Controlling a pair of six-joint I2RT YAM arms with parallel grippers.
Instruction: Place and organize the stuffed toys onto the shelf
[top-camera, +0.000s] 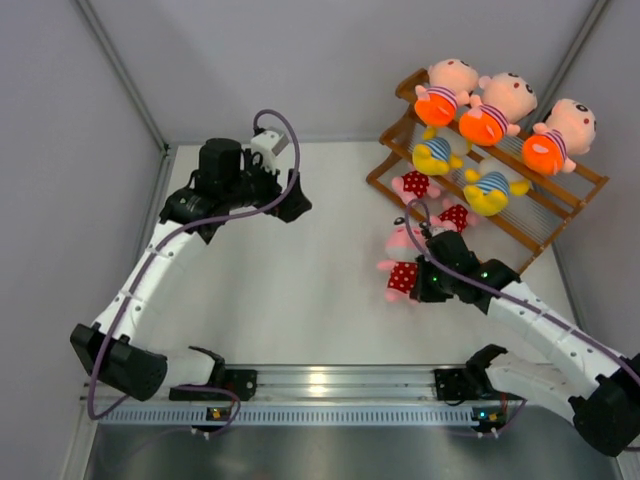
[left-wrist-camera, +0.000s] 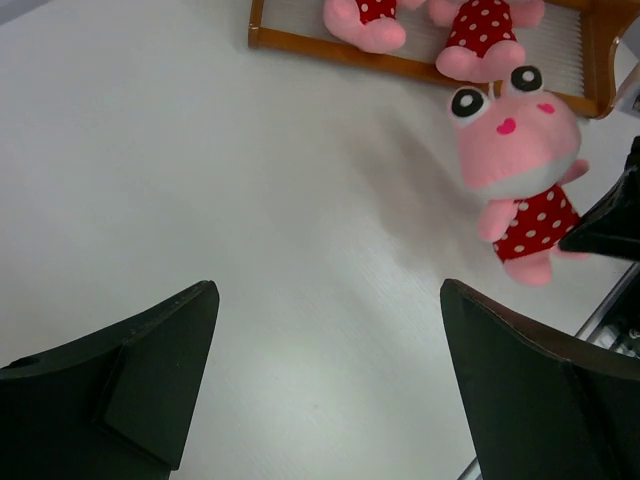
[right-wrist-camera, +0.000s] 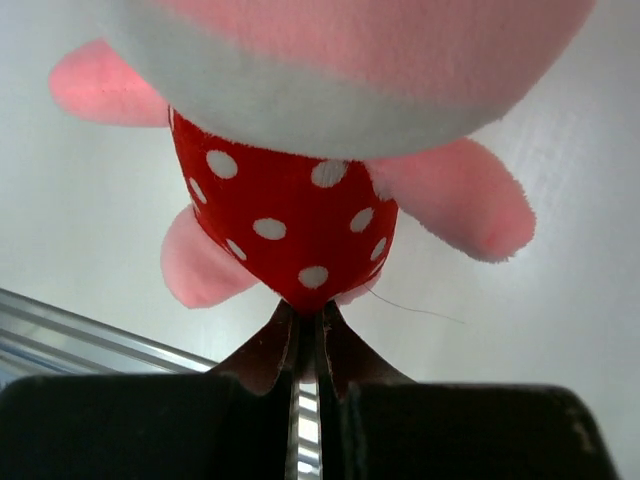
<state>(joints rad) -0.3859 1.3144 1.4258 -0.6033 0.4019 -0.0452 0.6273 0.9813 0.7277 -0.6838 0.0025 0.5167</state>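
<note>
My right gripper (top-camera: 422, 281) (right-wrist-camera: 310, 318) is shut on the bottom hem of a pink doll's red polka-dot clothes (right-wrist-camera: 290, 220). This pink doll (top-camera: 403, 262) (left-wrist-camera: 515, 160) is in front of the shelf (top-camera: 565, 215); whether it rests on the table I cannot tell. Three peach-headed dolls (top-camera: 500, 105) sit on the top tier and two yellow striped dolls (top-camera: 437, 152) on the middle one. Two more pink dolls (top-camera: 415, 185) (left-wrist-camera: 480, 35) lie on the bottom tier. My left gripper (top-camera: 293, 208) (left-wrist-camera: 330, 300) hangs open over the bare table at the back left, holding nothing.
The shelf's lower rail (left-wrist-camera: 300, 42) runs along the top of the left wrist view. Grey walls enclose the table on the left, back and right. A metal rail (top-camera: 330, 380) with both arm bases runs along the near edge.
</note>
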